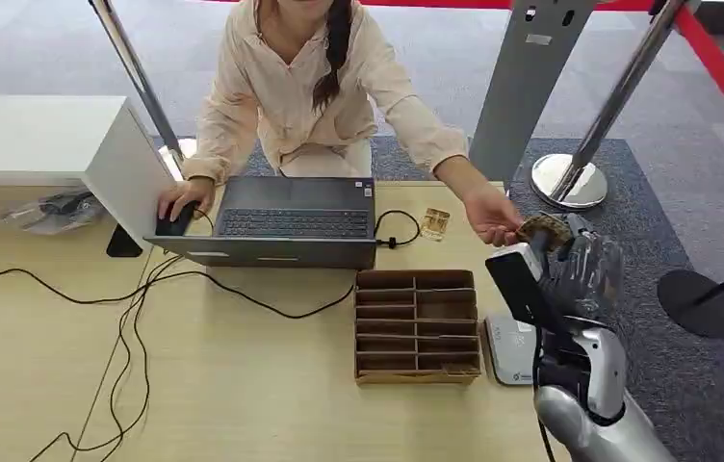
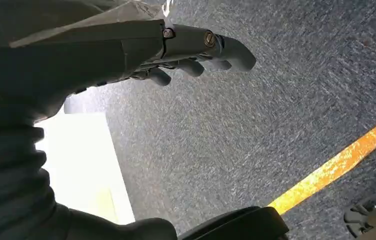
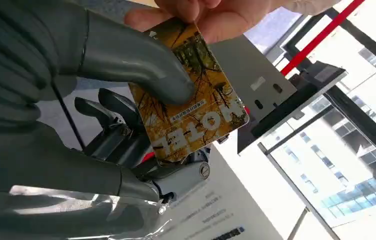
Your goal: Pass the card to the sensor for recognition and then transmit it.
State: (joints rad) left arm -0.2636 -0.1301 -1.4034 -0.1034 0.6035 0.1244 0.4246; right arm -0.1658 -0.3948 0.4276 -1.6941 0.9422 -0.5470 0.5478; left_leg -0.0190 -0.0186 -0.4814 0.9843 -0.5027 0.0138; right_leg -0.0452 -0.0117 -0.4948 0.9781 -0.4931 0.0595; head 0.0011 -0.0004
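Note:
A yellow-brown printed card [image 3: 196, 95] is pinched between my right hand's [image 3: 126, 100] thumb and fingers. A person's hand [image 3: 211, 15] grips the card's far end at the same time. In the head view my right hand [image 1: 584, 265] is raised beyond the table's right edge, with the card [image 1: 543, 229] between it and the person's hand [image 1: 493, 214]. The white sensor [image 1: 512, 348] lies flat on the table below my right wrist. My left hand [image 2: 196, 52] hangs over grey carpet, holding nothing, fingers loosely curled.
A brown divided cardboard box [image 1: 417, 325] sits left of the sensor. A grey laptop [image 1: 286, 223] with cables stands further back, the person behind it. Another card [image 1: 433, 223] lies by the laptop. A white box [image 1: 50, 144] is at the far left; stanchion posts [image 1: 570, 178] stand to the right.

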